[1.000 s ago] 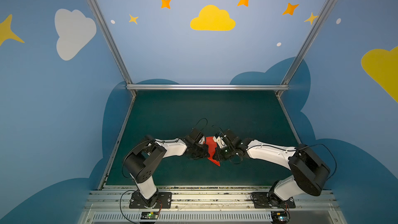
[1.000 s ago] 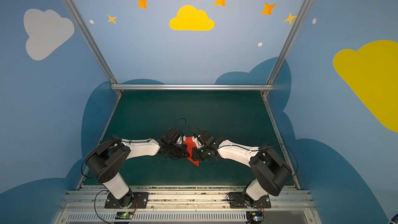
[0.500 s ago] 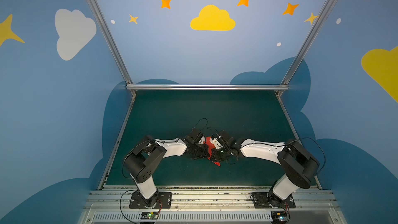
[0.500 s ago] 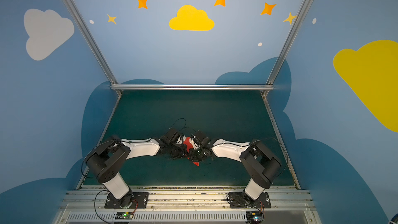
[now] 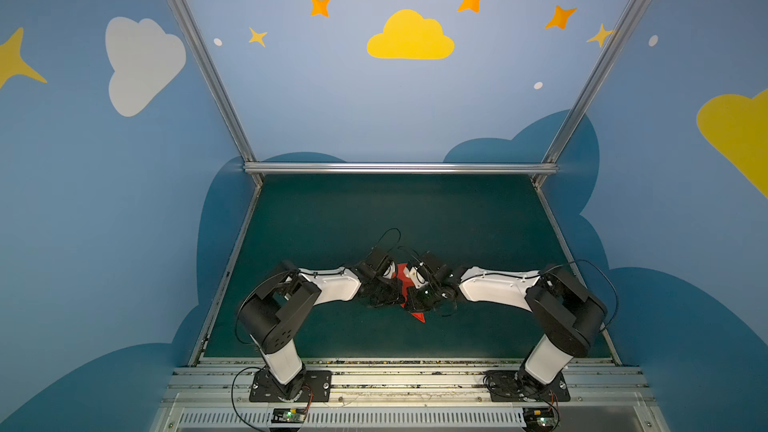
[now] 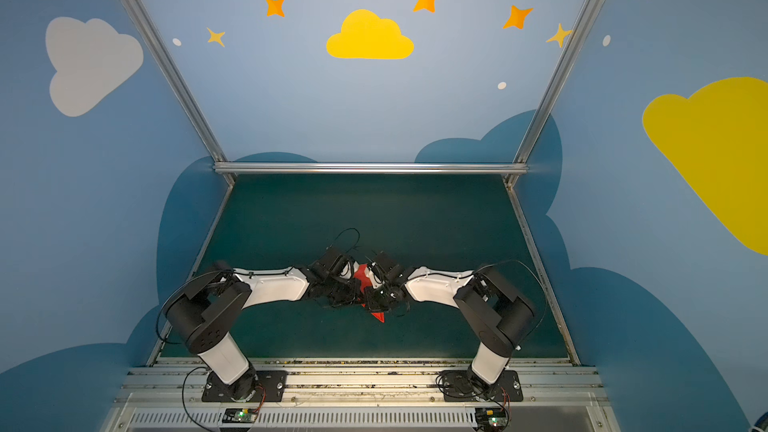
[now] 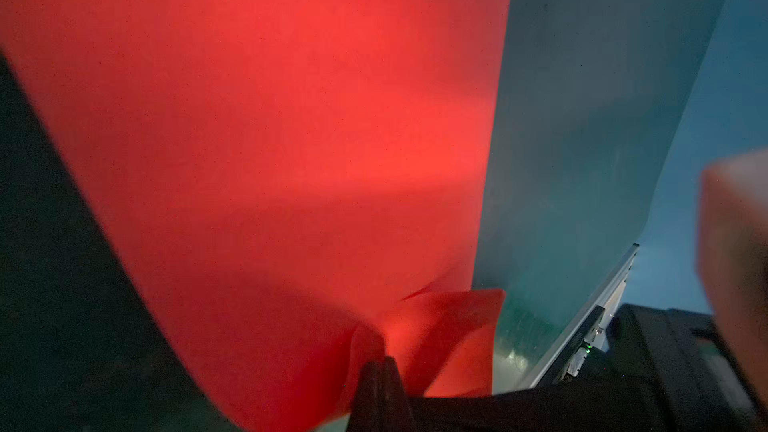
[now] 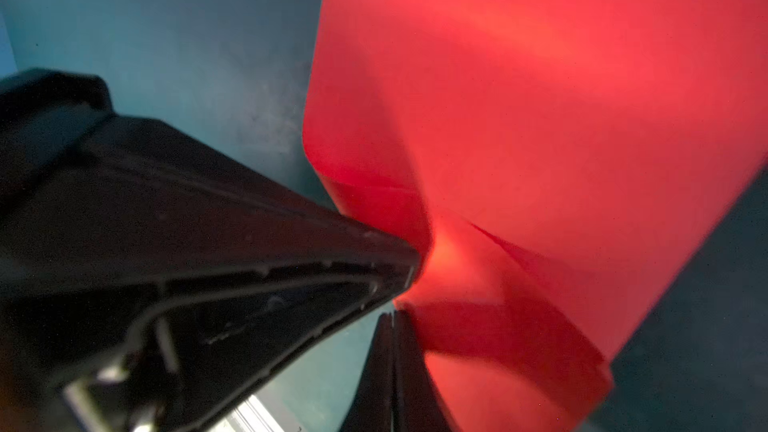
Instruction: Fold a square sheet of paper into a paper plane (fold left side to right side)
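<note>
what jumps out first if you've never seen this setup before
The bright red paper, pinched between the two arms near the front middle of the green table. The left gripper and right gripper are both shut on it, so red dominates both wrist views. A yellow cloud sits on the blue back wall.

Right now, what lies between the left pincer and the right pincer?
Only the thin bright red paper sheet, buckled; the left pincer and right pincer are each shut on it. Both top views show this.
</note>
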Controlling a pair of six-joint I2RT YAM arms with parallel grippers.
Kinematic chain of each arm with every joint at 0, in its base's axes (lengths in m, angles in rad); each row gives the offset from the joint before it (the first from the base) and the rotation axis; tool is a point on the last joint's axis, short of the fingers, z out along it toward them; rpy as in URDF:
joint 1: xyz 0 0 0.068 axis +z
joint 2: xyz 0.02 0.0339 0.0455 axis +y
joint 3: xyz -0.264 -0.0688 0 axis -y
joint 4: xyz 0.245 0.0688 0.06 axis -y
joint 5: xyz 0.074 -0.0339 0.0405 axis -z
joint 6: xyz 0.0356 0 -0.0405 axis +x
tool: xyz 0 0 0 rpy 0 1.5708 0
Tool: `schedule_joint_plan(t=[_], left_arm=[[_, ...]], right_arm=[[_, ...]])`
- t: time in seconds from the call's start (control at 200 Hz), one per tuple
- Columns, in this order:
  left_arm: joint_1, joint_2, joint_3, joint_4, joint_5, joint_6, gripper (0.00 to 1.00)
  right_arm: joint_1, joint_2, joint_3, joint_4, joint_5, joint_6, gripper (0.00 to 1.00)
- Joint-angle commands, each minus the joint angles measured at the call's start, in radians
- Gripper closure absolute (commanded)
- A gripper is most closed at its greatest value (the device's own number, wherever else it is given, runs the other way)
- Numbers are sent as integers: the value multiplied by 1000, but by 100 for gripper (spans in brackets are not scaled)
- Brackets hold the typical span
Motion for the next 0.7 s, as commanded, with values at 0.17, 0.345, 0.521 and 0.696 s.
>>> schedule_joint_plan(t=[0.17,0.345,0.521,0.696], left_arm=[[-1,3,-29,-67,-54,14,97],[-1,0,-32,-70,-55,14,97],[-1,-3,-31,-71,-57,12,97],[0,-5,-32,-73,-59,10,97]], right_arm=[[-17,-14,-64,22,20,5,100],[-18,-28,-99,32,20,13,100],[-17,-68,-140,22,25,13,100],[-18,-114,-185,12,31,19,100]])
